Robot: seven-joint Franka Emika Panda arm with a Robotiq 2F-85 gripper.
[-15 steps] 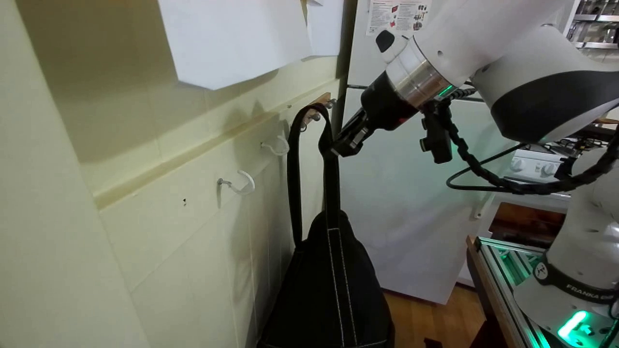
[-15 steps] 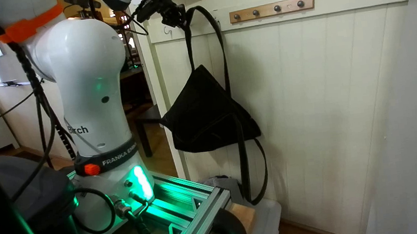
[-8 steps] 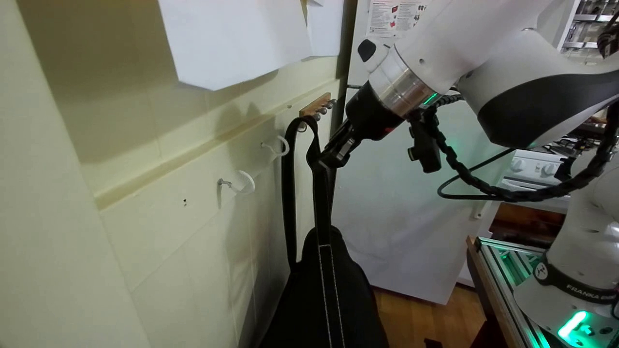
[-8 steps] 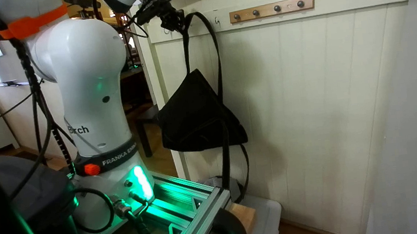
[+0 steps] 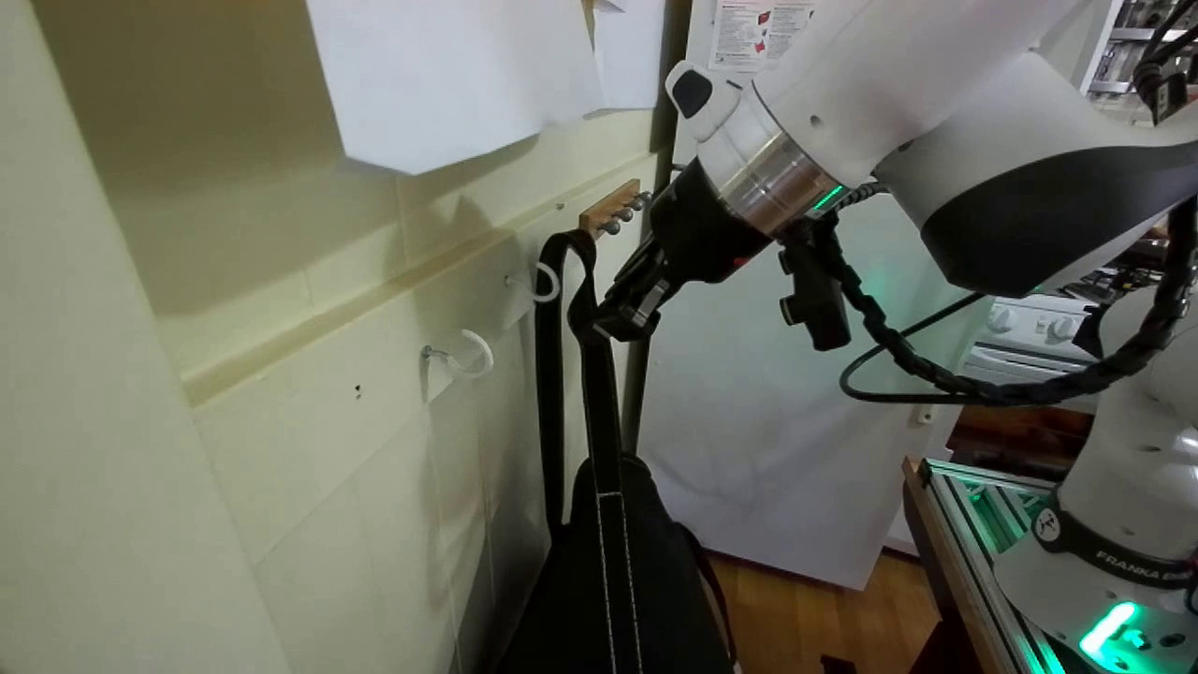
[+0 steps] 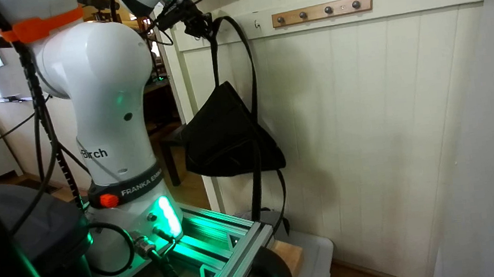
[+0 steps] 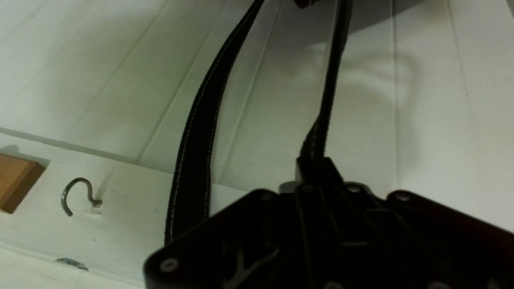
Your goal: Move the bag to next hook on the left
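Note:
The black bag hangs in the air from my gripper. Its body shows in both exterior views (image 5: 580,599) (image 6: 228,136). My gripper (image 5: 618,323) is shut on one side of the upper strap, which also shows in an exterior view (image 6: 206,30) and in the wrist view (image 7: 315,166). The strap loop (image 7: 196,152) arches up beside the fingers. A white curved hook (image 5: 547,283) overlaps the strap loop in an exterior view; I cannot tell whether they touch. Another white hook (image 5: 477,356) stands nearer that camera, apart from the strap. A hook by the wooden rack (image 6: 256,23) (image 7: 78,180) is bare.
A wooden peg rack (image 6: 322,10) is fixed on the cream wall to the right. White papers (image 5: 459,75) hang above the hooks. A white fridge-like panel (image 5: 767,421) stands behind the bag. A grey-white bin lid (image 6: 311,252) lies below the bag's lower strap.
My gripper and the bag have moved along the wall, left in both exterior views, away from the hook by the rack. The gripper is slightly lower, and the bag still hangs from it.

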